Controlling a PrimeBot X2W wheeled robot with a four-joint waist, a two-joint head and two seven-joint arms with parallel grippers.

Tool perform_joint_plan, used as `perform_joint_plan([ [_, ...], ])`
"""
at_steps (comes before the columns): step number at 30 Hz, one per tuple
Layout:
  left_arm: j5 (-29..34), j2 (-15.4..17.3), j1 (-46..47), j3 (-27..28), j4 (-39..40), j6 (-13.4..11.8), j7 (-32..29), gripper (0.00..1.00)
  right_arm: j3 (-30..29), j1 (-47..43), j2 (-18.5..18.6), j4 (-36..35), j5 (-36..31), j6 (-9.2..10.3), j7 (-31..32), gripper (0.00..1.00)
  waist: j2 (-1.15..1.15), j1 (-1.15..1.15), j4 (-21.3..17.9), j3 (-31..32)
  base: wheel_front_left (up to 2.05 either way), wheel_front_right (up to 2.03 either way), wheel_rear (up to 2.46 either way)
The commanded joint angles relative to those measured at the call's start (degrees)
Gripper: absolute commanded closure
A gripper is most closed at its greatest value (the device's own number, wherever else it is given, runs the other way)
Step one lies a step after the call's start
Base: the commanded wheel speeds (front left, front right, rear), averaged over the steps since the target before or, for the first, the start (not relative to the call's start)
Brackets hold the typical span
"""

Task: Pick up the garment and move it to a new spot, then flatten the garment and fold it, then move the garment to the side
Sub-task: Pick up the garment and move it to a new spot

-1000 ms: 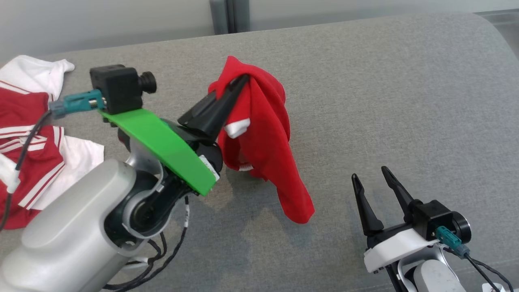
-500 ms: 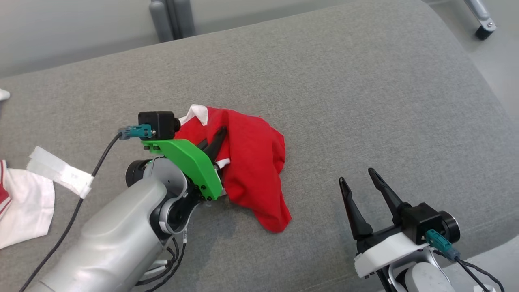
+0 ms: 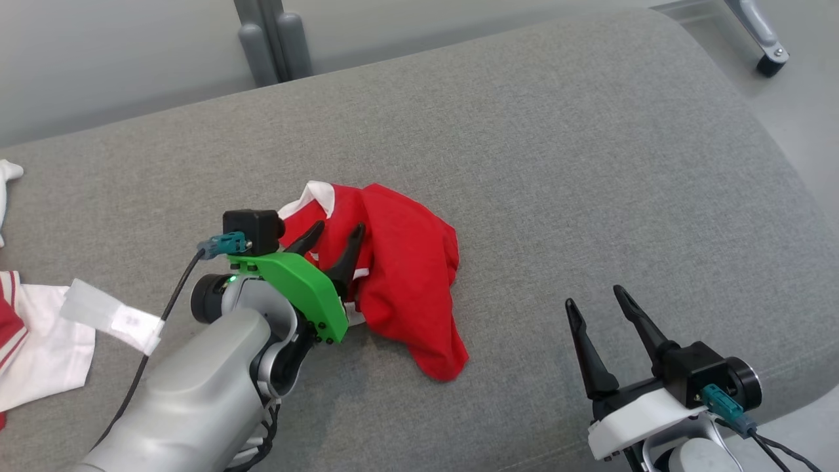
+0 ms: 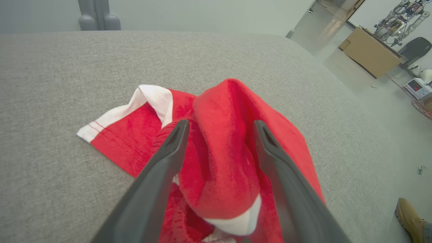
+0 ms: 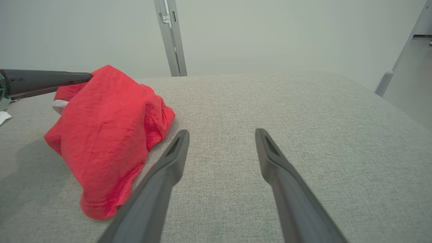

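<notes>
Let go at the left gripper [image 3: 339, 226]: clamped a second ago on a fold of the red garment [image 3: 406, 282] and holding it up off the seat, now spread wide with nothing gripped, a soft hump of the cloth standing loose between the two fingers [image 4: 162, 168]. Hung in the air then; now heaped on the grey cushion [image 3: 590, 164] near its middle, white-edged hem [image 4: 111, 116] lying flat on the far left side, one red tail trailing toward the near edge. Shifted too across the head view, through the camera's own turn. Same as before at the right gripper [image 3: 595, 296]: spread wide, empty, low over the near right of the cushion, apart from the heap, bare fabric between. Off to the left, a red-and-white garment [image 3: 33, 354] at the cushion's edge, and a white tag [image 3: 111, 318] on the left arm's black cable [image 3: 174, 298]. Behind the cushion, a grey post [image 3: 269, 39]; at the far right, a castor [image 3: 767, 62]. Beyond the cushion in the left wrist view, a cardboard box [image 4: 371, 55] and a tan shoe [image 4: 410, 211] on the floor. In the way over the heap: the left gripper's own fingers, straddling its highest fold.
</notes>
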State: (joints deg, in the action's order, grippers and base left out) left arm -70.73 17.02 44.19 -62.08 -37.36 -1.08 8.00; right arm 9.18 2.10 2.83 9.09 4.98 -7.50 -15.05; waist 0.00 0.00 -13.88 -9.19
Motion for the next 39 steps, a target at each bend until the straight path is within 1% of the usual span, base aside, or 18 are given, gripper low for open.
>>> perform_joint_plan([
  [1, 0.7, 0.6, -1.3, 0.4, 0.4, -0.6, 1.5, 0.0, -0.5, -0.6, 0.1, -0.6, -0.7, 0.02, -0.2, 0.0, 0.0, 0.0, 1.8, 1.8, 0.0, 0.0, 0.0],
  [3, 0.5, 1.3, -2.8, 1.2, 1.6, -0.9, 3.4, 0.0, -1.0, -1.1, 0.1, -1.1, -1.2, 0.02, -0.2, 0.0, 0.0, 0.0, 2.6, 3.0, 0.0, 0.0, 0.0],
  [6, 0.6, 2.9, -5.2, 2.8, 4.2, -2.1, 5.5, 0.0, -1.9, -1.3, 0.1, -2.0, -2.4, 0.02, -0.2, 0.0, 0.0, 0.0, 4.1, 4.3, 0.0, 0.0, 0.0],
  [11, 3.1, 5.9, -10.3, 6.7, 10.2, -5.3, 7.1, 0.0, -3.7, -2.4, 0.1, -3.8, -4.9, 0.02, -0.2, 0.0, 0.0, 0.0, 7.3, 6.9, 0.0, 0.0, 0.0],
  [12, 5.5, 6.8, -12.5, 10.2, 13.3, -6.5, 7.2, 0.0, -4.7, -3.0, 0.1, -4.6, -5.9, 0.02, -0.2, 0.0, 0.0, 0.0, 8.8, 7.7, 0.0, 0.0, 0.0],
  [13, 6.7, 7.1, -14.2, 12.6, 14.8, -7.2, 7.2, 0.0, -5.1, -3.3, 0.1, -4.9, -6.4, 0.02, -0.2, 0.0, 0.0, 0.0, 9.4, 8.1, 0.0, 0.0, 0.0],
  [16, 11.0, 8.1, -20.1, 18.3, 18.5, -8.3, 7.2, 0.0, -5.7, -3.7, 0.3, -5.6, -7.3, 0.02, -0.2, 0.0, 0.0, 0.0, 10.6, 8.9, 0.0, 0.0, 0.0],
  [19, 15.2, 9.0, -25.4, 23.1, 21.0, -8.4, 7.2, 0.0, -6.1, -4.0, 0.9, -5.8, -7.8, 0.02, -0.2, 0.0, 0.0, 0.0, 11.5, 9.4, 0.0, 0.0, 0.0],
  [23, 20.2, 9.4, -32.1, 28.7, 23.4, -7.2, 7.2, 0.0, -6.9, -4.5, 0.9, -6.2, -8.0, 0.02, -0.2, 0.0, 0.0, 0.0, 12.4, 9.9, 0.0, 0.0, 0.0],
  [25, 22.5, 9.3, -35.3, 31.7, 23.8, -6.7, 7.2, 0.0, -7.2, -5.0, 0.9, -6.4, -8.1, 0.02, -0.2, 0.0, 0.0, 0.0, 12.7, 10.1, 0.0, 0.0, 0.0],
  [26, 22.6, 8.6, -36.9, 33.4, 24.0, -6.2, 7.2, 0.0, -7.4, -5.2, 0.8, -6.5, -8.1, 0.02, -0.2, 0.0, 0.0, 0.0, 12.8, 10.2, 0.0, 0.0, 0.0],
  [29, 25.9, 8.1, -40.7, 37.4, 24.1, -4.1, 7.2, 0.0, -7.8, -5.8, 0.7, -6.2, -7.9, 0.02, -0.2, 0.0, 0.0, 0.0, 13.0, 10.4, 0.0, 0.0, 0.0],
  [33, 30.4, 6.3, -45.4, 42.8, 24.2, -1.1, 7.2, 0.0, -8.3, -6.5, 0.6, -5.7, -7.7, 0.02, -0.2, 0.0, 0.0, 0.0, 13.0, 10.7, 0.0, 0.0, 0.0],
  [36, 34.0, 4.4, -48.2, 47.3, 24.0, 0.9, 7.2, 0.0, -9.2, -6.8, 0.5, -5.1, -7.7, 0.02, -0.2, 0.0, 0.0, 0.0, 13.0, 11.1, 0.0, 0.0, 0.0],
  [37, 34.0, 4.4, -48.2, 47.3, 24.0, 0.9, 7.2, 0.0, -9.2, -6.8, 0.5, -5.1, -7.7, 0.02, -0.2, 0.0, 0.0, 0.0, 13.0, 11.1, 0.0, 0.0, 0.0],
  [39, 36.5, 3.3, -49.6, 49.9, 24.1, 2.7, 7.2, 0.0, -9.9, -7.1, 0.4, -4.6, -7.4, 0.02, -0.2, 0.0, 0.0, 0.0, 12.9, 11.2, 0.0, 0.0, 0.0],
])
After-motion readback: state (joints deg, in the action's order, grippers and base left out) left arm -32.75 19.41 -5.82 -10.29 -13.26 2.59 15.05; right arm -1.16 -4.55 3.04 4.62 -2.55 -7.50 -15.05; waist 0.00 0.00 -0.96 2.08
